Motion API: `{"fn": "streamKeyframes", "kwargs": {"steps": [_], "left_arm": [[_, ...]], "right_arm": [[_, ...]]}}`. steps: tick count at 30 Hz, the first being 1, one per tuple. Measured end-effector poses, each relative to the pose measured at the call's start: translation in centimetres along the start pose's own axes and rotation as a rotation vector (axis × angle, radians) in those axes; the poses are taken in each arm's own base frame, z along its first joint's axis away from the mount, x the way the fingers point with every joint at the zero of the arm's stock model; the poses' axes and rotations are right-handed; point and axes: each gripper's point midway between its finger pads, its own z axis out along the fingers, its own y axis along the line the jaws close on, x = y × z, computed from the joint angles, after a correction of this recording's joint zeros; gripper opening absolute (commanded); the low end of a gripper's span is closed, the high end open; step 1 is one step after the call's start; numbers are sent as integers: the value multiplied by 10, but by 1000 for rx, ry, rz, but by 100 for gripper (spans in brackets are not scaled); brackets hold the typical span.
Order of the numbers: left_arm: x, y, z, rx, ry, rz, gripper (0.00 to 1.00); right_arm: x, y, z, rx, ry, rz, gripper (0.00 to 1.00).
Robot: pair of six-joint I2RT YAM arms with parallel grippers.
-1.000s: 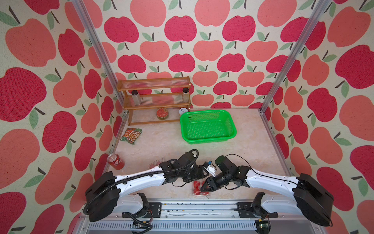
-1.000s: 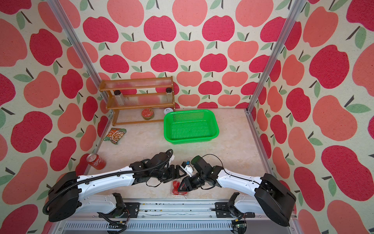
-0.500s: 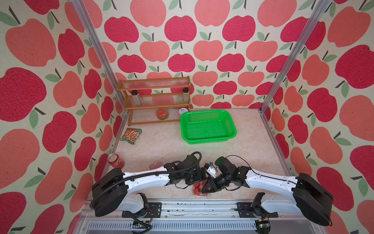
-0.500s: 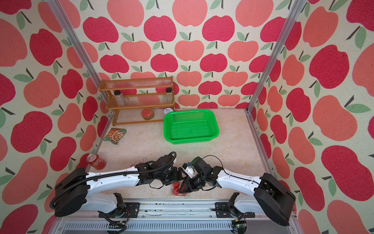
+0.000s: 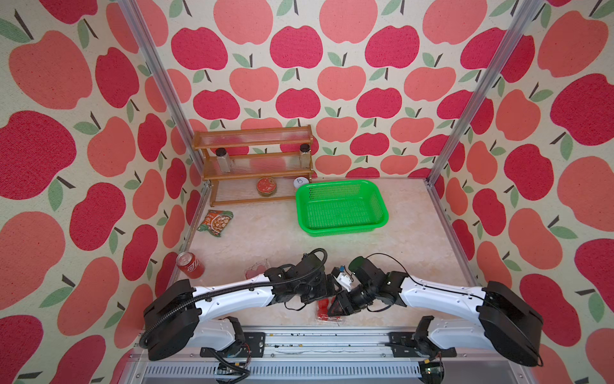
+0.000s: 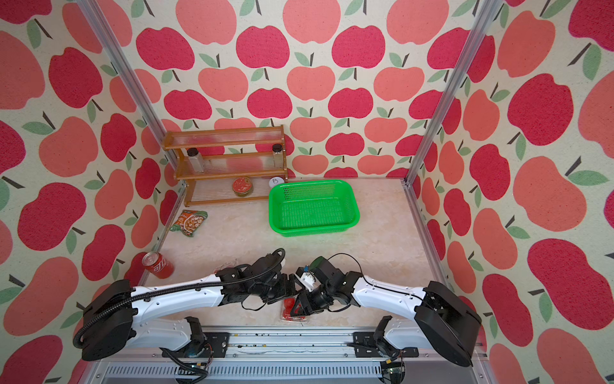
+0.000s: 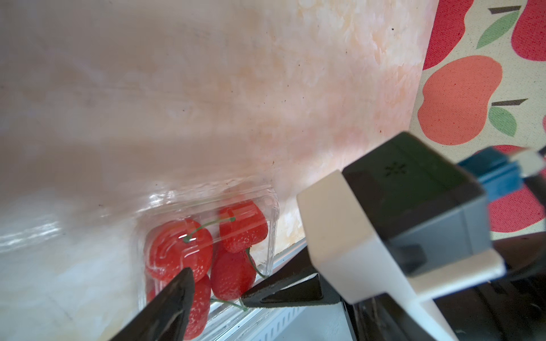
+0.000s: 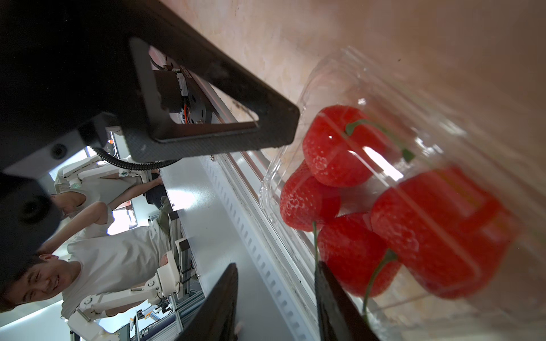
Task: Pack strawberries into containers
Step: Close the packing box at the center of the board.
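Looking into a robotics lab test booth, walling the tabletop (image 5: 265, 232) with apple-print panels (image 5: 299, 50) on aluminium posts (image 5: 154, 73), and showing other white robot arms (image 8: 118, 298) and people (image 8: 112, 259) beyond the tabletop's front rail (image 5: 299, 342).

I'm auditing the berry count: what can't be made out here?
- Front clear ribbed plastic clamshell container: in both top views, left arm and right arm mostly cover it.
- Second clear clamshell container: in a top view, left arm hides part; contents faint.
- Glossy red strawberries: left wrist view, black gripper finger covers the lowest; right wrist view, nearest blurred.
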Motion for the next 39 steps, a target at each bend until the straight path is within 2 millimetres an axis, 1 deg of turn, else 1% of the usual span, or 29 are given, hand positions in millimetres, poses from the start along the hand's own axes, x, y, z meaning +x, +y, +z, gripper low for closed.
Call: {"fn": "streamKeyframes", "kwargs": {"steps": [4, 14, 19, 23, 27, 29, 32, 35, 38, 39], "left_arm": [[1, 3, 0, -13, 6, -3, 82], [3, 14, 0, -56, 16, -18, 82], [4, 20, 7, -88, 32, -25, 82], [6, 20, 8, -103, 51, -25, 82], [6, 20, 6, -122, 50, -17, 82], [6, 20, 3, -130, 39, -12, 82], [5, 17, -7, -122, 14, -1, 82], [7, 3, -25, -60, -11, 20, 80], [11, -6, -39, 3, -32, 41, 74], [12, -10, -42, 30, -40, 47, 70]], "right_arm": [[2, -2, 4, 9, 14, 7, 45], [3, -1, 10, 25, 46, 20, 45], [5, -2, 10, 34, 55, 35, 45], [8, -4, 10, 41, 65, 53, 45], [9, -3, 9, 42, 68, 53, 45], [8, -2, 9, 40, 67, 47, 45], [7, 3, 10, 37, 65, 31, 45], [4, 5, 11, 38, 59, 20, 45], [3, 9, 13, 27, 59, -3, 45], [4, 10, 14, 25, 62, -10, 45]]}}
